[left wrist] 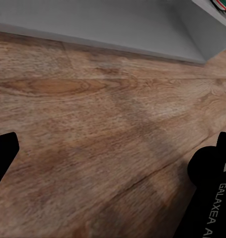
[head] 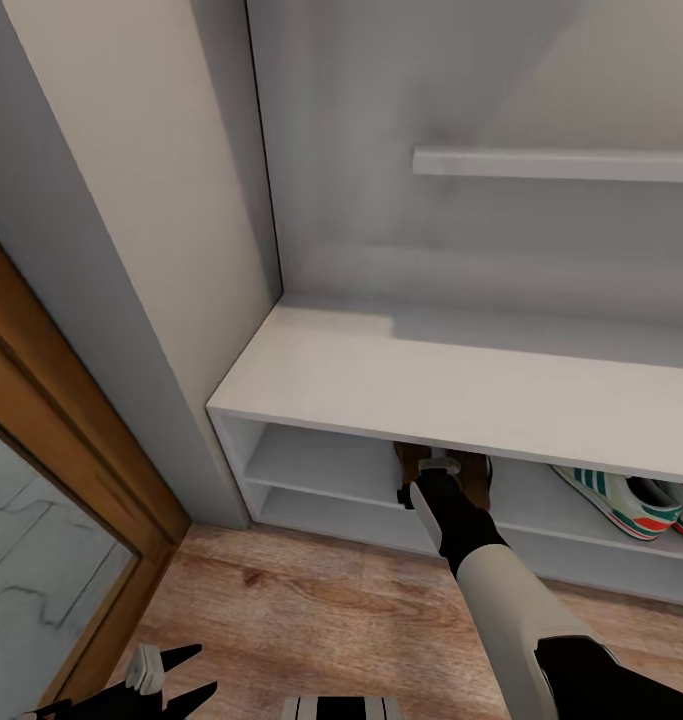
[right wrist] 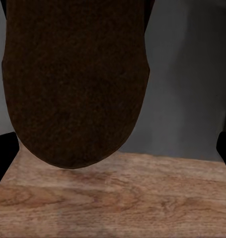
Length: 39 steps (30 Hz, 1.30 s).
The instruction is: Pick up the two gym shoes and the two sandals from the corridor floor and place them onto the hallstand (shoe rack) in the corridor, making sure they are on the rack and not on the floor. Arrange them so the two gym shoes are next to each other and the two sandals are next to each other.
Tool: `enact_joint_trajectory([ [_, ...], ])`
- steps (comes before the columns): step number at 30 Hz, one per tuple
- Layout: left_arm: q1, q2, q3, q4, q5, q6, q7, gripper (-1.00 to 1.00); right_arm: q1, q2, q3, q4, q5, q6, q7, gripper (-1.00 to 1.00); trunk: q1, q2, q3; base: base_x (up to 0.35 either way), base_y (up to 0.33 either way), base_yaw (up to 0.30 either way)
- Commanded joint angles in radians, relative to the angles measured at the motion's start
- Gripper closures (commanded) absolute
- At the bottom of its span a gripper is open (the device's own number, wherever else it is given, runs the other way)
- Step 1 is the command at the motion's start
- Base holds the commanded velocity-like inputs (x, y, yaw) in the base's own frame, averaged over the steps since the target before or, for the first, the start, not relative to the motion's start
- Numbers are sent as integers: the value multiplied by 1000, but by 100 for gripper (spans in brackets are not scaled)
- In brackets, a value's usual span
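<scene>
Wood-plank corridor floor (head: 311,610) runs up to the light-grey hallstand (head: 401,385), which sits against the grey wall with a floating shelf (head: 556,163) above it and a wood-framed door (head: 71,440) on the left. Right arm is extended forward, and the right gripper (head: 439,478) is at the mouth of the hallstand's upper shelf row with a dark brown sandal (head: 473,478) on it. In the right wrist view the sandal (right wrist: 75,79) is just ahead of the camera, over the floor edge and the grey unit. Its rounded end points back toward the camera, so the long axis looks to run straight into the shelf, roughly in line with the forearm. The jaws themselves show at both sides of that view; they are wide open, not pinching the sandal. Whether the sole is already resting on the shelf board is unclear. Both gym shoes (head: 631,500) are already on that same shelf row, to the right of the sandal, side by side. The free slot for the sandal is the one left of them. Left gripper (head: 166,680) hangs low near the floor on the near left, fingers spread, nothing in it, well away from the shelf. The right arm is clearly the one to finish this placement.
</scene>
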Motion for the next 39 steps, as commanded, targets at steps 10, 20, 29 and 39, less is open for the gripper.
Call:
enact_joint_trajectory([
  [10, 0, 0, 1, 1, 1, -6, -3, -100, 0, 1, -1, 0, 3, 6, -1, -100, 0, 0, -1, 0, 0, 0],
  [20, 0, -1, 1, 1, 1, -6, -3, -100, 0, 1, -1, 0, 3, 6, -1, -100, 0, 0, -1, -139, 0, 0],
  [29, 0, -1, 1, 2, 1, -6, -3, -100, 0, 1, -1, 2, 3, 6, -1, -100, 0, 0, -1, -334, 0, 0],
  [39, 0, -1, 1, 2, 1, -6, -3, -100, 0, 1, -1, 3, 3, 6, 0, -100, 0, 0, -1, -337, 0, 0],
])
